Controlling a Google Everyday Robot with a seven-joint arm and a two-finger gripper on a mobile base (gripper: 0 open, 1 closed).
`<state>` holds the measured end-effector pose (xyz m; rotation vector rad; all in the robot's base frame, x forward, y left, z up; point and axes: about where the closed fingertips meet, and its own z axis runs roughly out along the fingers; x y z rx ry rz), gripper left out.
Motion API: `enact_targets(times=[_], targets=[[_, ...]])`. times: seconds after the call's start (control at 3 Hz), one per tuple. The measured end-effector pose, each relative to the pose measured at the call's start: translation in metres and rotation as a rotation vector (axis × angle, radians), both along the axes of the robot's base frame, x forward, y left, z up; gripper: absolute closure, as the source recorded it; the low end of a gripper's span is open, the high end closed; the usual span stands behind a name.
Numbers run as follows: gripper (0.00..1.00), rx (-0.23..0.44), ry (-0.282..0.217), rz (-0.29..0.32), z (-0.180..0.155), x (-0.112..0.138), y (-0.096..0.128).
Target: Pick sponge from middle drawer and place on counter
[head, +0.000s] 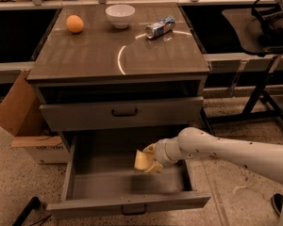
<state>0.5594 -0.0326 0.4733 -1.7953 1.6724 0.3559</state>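
The pale-yellow sponge (142, 160) is held in my gripper (150, 159), lifted above the floor of the open middle drawer (99, 185). My white arm reaches in from the right. The gripper is shut on the sponge, at about the drawer's middle right. The counter (94, 51) is the glossy grey-brown cabinet top above, with a pale arc mark.
On the counter stand an orange fruit (75, 23), a white bowl (120, 15) and a lying can (160, 27). A shut drawer front (122, 113) sits above the open one. A cardboard box (23, 117) is at the left, a dark side table (259, 27) at the right.
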Motion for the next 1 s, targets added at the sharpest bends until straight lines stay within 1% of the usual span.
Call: enact_targets(times=[0.33, 0.67, 1.0], targets=[[1.0, -0.002, -0.002, 0.007, 0.002, -0.001, 0.001], [1.0, -0.025, -0.051, 0.052, 0.033, -0.008, 0.008], [1.0, -0.051, -0.129, 0.115, 0.082, -0.023, 0.015]])
